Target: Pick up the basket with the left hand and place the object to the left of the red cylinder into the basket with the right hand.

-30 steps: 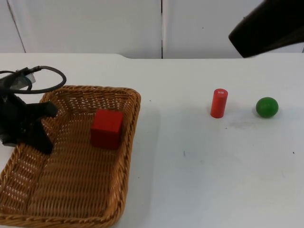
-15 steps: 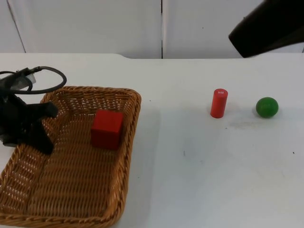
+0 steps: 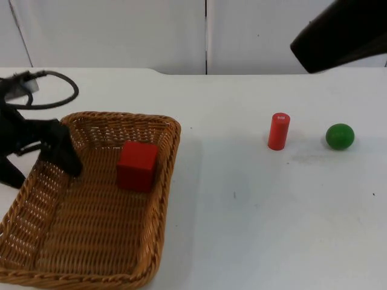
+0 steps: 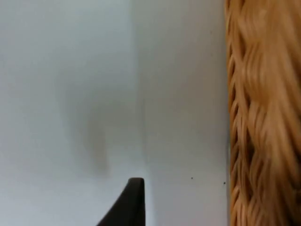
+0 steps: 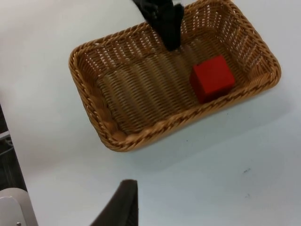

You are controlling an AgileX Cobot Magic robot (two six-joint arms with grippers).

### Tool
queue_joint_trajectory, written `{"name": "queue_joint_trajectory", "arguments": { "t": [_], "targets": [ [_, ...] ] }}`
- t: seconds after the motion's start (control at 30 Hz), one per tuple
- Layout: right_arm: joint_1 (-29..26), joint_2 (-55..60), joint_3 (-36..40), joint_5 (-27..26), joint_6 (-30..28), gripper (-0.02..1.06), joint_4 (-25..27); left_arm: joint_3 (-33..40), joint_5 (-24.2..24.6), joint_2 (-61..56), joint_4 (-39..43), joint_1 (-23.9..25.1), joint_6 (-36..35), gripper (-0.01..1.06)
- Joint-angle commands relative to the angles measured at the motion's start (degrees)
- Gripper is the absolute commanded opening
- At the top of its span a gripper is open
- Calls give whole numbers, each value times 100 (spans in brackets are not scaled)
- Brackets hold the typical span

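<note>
Basket (image 3: 91, 205) of woven wicker is the landmark here, lying on the white table (image 3: 254, 205) with a red cube (image 3: 137, 165) inside it, near the back wall and toward the right-hand wall of the basket. The cube is the thing that lies to the left of the red cylinder (image 3: 278, 131), and it rests on the basket's floor, touched by neither arm. The left gripper (image 3: 37, 158) is at the basket's back left corner: one black finger (image 3: 63, 154) reaches down inside the left wall, the other finger (image 3: 9, 172) stands outside it, so the jaws straddle the rim, set apart much wider than the thickness of the weave; whether they press on the wicker cannot be told from these views. In the left wrist view the basket's wall (image 4: 263, 117) runs close beside a black fingertip (image 4: 127, 202) over bare table. The right wrist view looks down on the whole basket (image 5: 117, 94) from above, with the cube (image 5: 212, 77) in it and the left arm's finger (image 5: 168, 21) dipping in at the far rim. The right arm (image 3: 338, 36) waits high, well to the right of the basket. The red cylinder stands upright well to the right of the basket, and a green ball (image 3: 340, 136) lies farther right, beyond the cylinder and apart from it.
</note>
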Motion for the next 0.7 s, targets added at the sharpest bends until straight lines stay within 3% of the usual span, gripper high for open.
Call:
{"name": "queue_joint_trajectory", "arguments": {
  "t": [0.0,0.27,0.67],
  "targets": [
    [-18,-70,21,7,-60,105,55,-34,-34,-323,322,18,-261,105],
    [-18,-70,21,7,-60,105,55,-34,15,-1265,747,18,-775,105],
    [-18,-70,21,-94,110,105,31,-23,681,-2914,647,18,-968,105]
  ]
}}
